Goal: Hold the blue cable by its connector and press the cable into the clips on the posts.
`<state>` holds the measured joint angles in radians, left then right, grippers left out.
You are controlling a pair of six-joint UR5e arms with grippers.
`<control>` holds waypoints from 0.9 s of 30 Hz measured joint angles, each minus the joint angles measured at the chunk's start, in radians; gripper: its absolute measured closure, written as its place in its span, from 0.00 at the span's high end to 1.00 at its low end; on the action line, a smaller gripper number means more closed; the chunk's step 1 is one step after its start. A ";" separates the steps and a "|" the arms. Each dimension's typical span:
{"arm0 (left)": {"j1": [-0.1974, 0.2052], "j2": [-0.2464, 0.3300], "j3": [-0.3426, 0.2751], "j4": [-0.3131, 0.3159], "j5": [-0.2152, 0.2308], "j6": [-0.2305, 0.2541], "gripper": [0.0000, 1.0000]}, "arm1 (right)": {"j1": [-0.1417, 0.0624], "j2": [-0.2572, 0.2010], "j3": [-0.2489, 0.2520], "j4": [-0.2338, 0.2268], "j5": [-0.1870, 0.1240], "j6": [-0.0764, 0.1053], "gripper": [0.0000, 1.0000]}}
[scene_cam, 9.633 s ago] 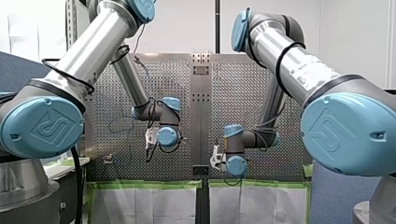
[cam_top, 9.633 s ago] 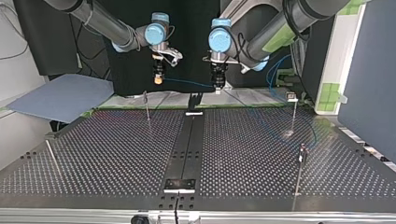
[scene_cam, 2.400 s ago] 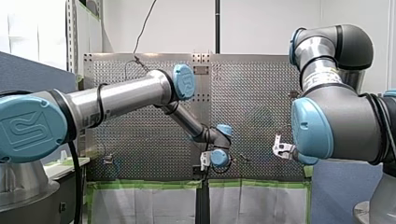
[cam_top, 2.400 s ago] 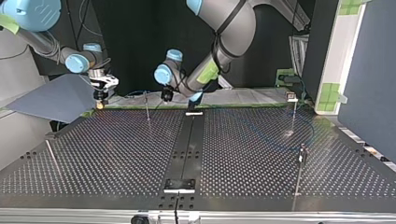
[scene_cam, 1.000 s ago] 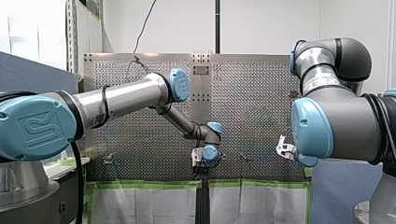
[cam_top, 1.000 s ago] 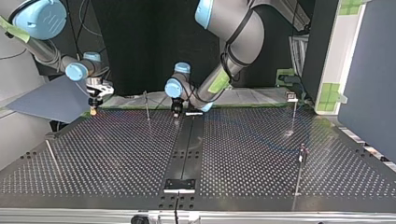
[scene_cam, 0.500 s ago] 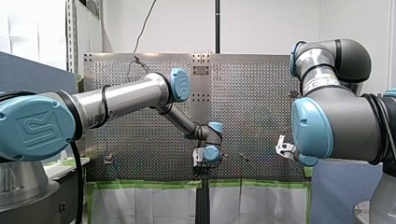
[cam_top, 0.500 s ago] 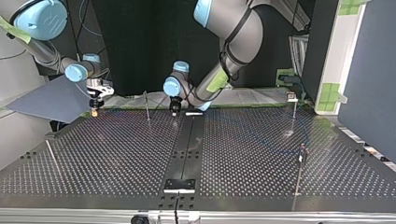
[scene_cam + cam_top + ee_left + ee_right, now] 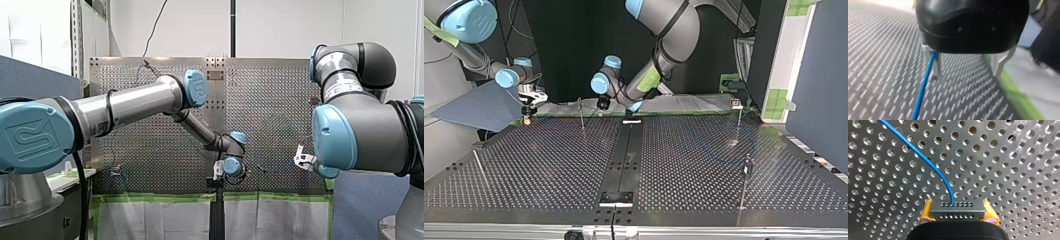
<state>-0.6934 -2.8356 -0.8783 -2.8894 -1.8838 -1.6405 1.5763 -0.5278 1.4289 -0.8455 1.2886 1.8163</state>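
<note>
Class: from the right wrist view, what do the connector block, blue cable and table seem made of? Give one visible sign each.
Seemingly: connector block, metal, matte grey, crisp drilled holes; blue cable, probably plastic-sheathed, smooth, curving freely; table, metal, brushed sheen, countersunk holes.

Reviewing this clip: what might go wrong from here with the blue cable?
My left gripper is open, and the thin blue cable runs close by one metal finger, not midway between the two; it may slip free during routing.
My right gripper is shut on the grey perforated connector block; the cable curves right where it leaves the block, so a pull might strain that joint.
</note>
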 joint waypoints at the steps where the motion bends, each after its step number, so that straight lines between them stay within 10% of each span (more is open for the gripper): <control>1: -0.009 0.000 -0.001 -0.005 0.005 0.000 0.98 | 0.001 0.000 0.000 0.003 0.000 0.000 0.00; 27: -0.091 0.048 -0.031 -0.001 -0.009 -0.038 0.98 | 0.017 0.002 0.000 0.021 0.000 -0.005 0.00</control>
<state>-0.7846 -2.7880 -0.9097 -2.8905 -1.8925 -1.6783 1.5928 -0.5256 1.4290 -0.8244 1.2887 1.8111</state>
